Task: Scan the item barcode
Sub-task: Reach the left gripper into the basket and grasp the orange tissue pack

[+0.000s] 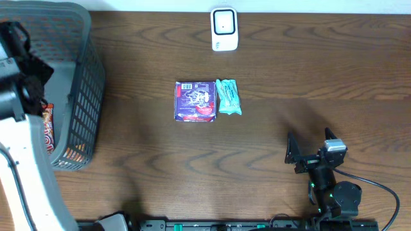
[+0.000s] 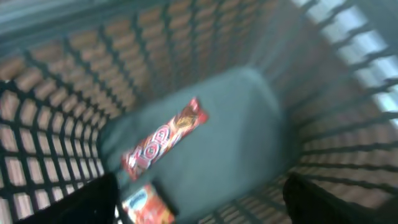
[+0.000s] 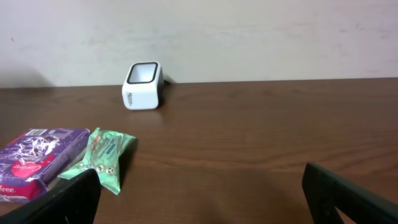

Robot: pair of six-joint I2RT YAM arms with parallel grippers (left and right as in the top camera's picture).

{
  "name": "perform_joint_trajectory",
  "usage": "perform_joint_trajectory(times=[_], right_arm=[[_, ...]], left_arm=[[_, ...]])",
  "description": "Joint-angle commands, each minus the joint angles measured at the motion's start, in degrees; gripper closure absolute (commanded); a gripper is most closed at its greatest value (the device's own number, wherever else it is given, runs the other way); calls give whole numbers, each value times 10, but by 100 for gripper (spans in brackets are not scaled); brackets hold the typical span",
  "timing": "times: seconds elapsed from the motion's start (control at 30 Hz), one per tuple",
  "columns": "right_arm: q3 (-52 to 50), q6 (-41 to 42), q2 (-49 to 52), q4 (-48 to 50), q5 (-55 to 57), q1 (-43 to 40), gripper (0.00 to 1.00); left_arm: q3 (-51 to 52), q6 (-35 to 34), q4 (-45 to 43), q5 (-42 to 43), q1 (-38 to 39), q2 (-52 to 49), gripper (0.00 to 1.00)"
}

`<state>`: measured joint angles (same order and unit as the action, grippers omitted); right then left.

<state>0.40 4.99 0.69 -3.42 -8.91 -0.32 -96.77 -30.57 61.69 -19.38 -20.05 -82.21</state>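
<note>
left fingers (image 2: 87, 202): released, empty over red snack wrapper (image 2: 165, 142) in grey mesh basket (image 2: 56, 81) | right fingers (image 3: 62, 199): spread, empty | tip: lower in, clearing basket walls

View into a basket (image 2: 56, 81), the whole frame blurred. Latticed walls rise along the top, left and right edges, with brown showing through the openings at the left and top, and pale light through those at the upper right. The smooth grey floor (image 2: 249, 124) fills the centre. A long red snack bar (image 2: 163, 135) lies flat on the floor, left of centre, slanting from lower left to upper right. A second red packet (image 2: 146, 208) lies at the bottom edge, just below it. The left gripper (image 2: 202, 208) has its dark fingers (image 2: 87, 202) in the two lower corners, spread wide with nothing between them.
</note>
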Motion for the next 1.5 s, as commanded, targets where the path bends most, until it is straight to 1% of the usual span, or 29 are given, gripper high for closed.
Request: perform_joint_trajectory(times=[0.0, 0.13, 0.17, 0.33, 0.4, 0.5, 0.53, 0.63, 0.7, 0.83, 1.0, 1.13, 1.17, 1.3, 1.33, 1.37, 1.4, 1.43, 1.47], right_arm=[[-1, 5, -3, -2, 4, -4, 1], [-1, 5, -3, -2, 4, -4, 1], [-1, 5, -3, -2, 4, -4, 1], [-1, 5, -3, -2, 4, -4, 1], [-1, 5, -3, -2, 4, -4, 1], [-1, 5, -3, -2, 4, -4, 1], [-1, 5, -3, -2, 4, -4, 1], [-1, 5, -3, -2, 4, -4, 1], [-1, 5, -3, -2, 4, -4, 1], [-1, 5, -3, -2, 4, -4, 1], [-1, 5, -3, -2, 4, -4, 1], [-1, 5, -3, -2, 4, -4, 1], [-1, 5, -3, -2, 4, -4, 1], [-1, 5, -3, -2, 4, -4, 1], [-1, 5, -3, -2, 4, -4, 1], [-1, 5, -3, -2, 4, -4, 1], [-1, 5, -3, -2, 4, -4, 1], [-1, 5, -3, -2, 4, -4, 1], [-1, 5, -3, -2, 4, -4, 1]], left_arm=[[28, -47, 9, 33, -22, -44, 1], [31, -52, 29, 33, -33, -103, 0], [31, -63, 41, 33, -35, -129, 0], [33, -76, 89, 33, -38, -205, 0], [40, -92, 95, 35, -38, -231, 1], [55, -97, 94, 51, -38, -261, 2], [73, -135, 94, 53, -38, -275, 2], [105, -217, 85, 53, -38, -290, 2], [133, -247, 61, 53, -38, -294, 2], [163, -249, 26, 55, -38, -294, 2], [177, -286, 22, 55, -38, -294, 2], [201, -287, -3, 55, -38, -294, 0], [210, -287, -10, 55, -38, -294, 2], [235, -287, -28, 54, -38, -294, 17], [238, -287, -30, 54, -38, -294, 22], [238, -286, -30, 54, -38, -294, 30], [238, -283, -30, 54, -38, -294, 44], [238, -275, -30, 54, -38, -293, 60], [237, -265, -30, 54, -38, -293, 80]])
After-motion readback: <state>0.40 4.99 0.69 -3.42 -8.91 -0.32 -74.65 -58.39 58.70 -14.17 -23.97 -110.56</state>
